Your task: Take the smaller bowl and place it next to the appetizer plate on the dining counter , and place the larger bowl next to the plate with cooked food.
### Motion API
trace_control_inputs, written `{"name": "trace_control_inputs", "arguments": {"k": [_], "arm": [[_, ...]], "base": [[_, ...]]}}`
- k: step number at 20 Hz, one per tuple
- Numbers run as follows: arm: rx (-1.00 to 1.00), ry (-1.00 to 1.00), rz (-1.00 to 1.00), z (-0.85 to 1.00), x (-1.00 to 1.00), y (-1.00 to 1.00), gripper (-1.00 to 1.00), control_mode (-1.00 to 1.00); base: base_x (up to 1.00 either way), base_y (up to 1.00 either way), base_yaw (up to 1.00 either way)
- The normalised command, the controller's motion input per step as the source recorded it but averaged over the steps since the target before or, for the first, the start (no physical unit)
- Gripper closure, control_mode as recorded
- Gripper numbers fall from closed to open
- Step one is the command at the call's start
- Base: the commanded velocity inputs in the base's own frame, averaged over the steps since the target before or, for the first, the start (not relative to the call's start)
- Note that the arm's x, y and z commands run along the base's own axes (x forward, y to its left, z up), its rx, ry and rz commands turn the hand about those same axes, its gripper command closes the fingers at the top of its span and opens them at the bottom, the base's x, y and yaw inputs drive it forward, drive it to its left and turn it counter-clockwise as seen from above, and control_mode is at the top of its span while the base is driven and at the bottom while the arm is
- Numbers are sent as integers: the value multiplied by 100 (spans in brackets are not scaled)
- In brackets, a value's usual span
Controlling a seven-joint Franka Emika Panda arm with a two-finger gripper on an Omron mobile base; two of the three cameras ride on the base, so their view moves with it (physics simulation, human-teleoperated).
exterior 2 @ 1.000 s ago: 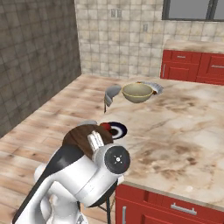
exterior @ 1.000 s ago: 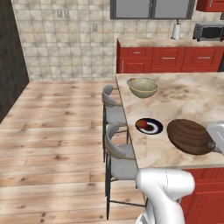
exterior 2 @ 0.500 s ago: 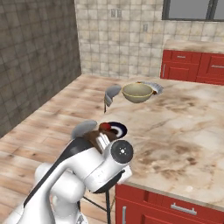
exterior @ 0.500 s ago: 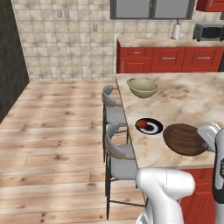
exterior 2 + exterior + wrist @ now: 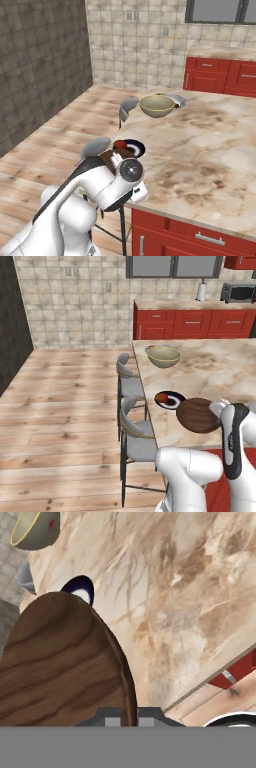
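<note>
My gripper [image 5: 129, 714] is shut on the rim of the smaller bowl [image 5: 65, 662], a dark brown wooden one that fills the left of the hand view. In the left base view the smaller bowl [image 5: 197, 415] hangs low over the dining counter [image 5: 225, 371], just right of the appetizer plate [image 5: 169, 400], with the gripper [image 5: 217, 406] at its right edge. The larger bowl [image 5: 163, 356], beige with a yellowish rim, stands at the counter's far left end. A sliver of the plate with cooked food [image 5: 177, 100] shows behind the larger bowl [image 5: 157, 105]. The arm hides the gripper in the right base view.
Two grey-seated stools [image 5: 131, 381] [image 5: 137, 431] stand along the counter's left side. The counter's near edge with a red cabinet [image 5: 200, 235] below lies close to the bowl. Red wall cabinets [image 5: 190, 323], a toaster oven [image 5: 239, 292] and a paper towel roll [image 5: 201, 292] are at the back.
The arm has carried the brown bowl left along the counter, closer to the dark-rimmed plate. The beige bowl and both plates have stayed put.
</note>
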Motion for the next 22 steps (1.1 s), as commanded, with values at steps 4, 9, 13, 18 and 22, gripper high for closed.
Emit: {"name": "trace_control_inputs", "arguments": {"k": [4, 9, 13, 18, 22], "arm": [[0, 2, 9, -20, 33, 5, 100, -100], [0, 5, 14, -29, 26, 4, 100, -100], [0, 0, 12, -25, 36, 0, 100, -100], [0, 0, 9, -22, 44, 0, 100, -100], [0, 5, 5, -24, 51, 0, 100, -100]], "base": [[0, 0, 0], [0, 0, 0], [0, 0, 0], [0, 0, 0], [0, 0, 0]]}}
